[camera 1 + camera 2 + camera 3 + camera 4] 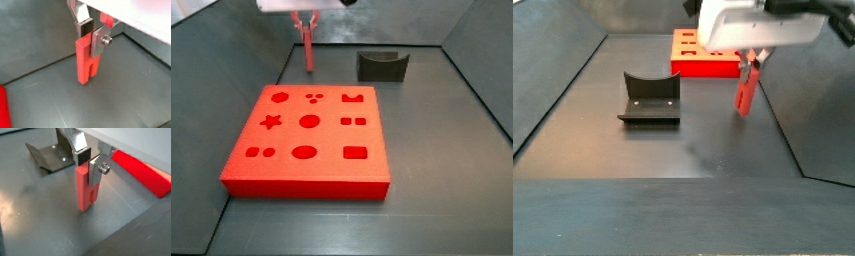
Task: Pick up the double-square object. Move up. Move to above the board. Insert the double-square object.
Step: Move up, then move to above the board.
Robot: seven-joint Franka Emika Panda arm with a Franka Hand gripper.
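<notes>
One board (305,140), one double-square object (87,61), one tool (90,31), one fixture (649,98).

Hand (91,31) points down, fingers clamped together.

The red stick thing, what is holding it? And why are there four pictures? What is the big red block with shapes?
It is a robot arm, and these are four cameras looking at the same moment. Two cameras ride on the arm's wrist and look down at its gripper, a pincer with two silver fingers. Two more watch from beside the floor. The gripper is shut on the double-square object, a slim red peg made of two joined bars. In a side view the peg hangs behind the board, a flat red slab with shaped holes such as a star and circles. The peg should go into the pair of square holes. The dark bracket standing on the floor is the fixture, part of the rig.
</notes>
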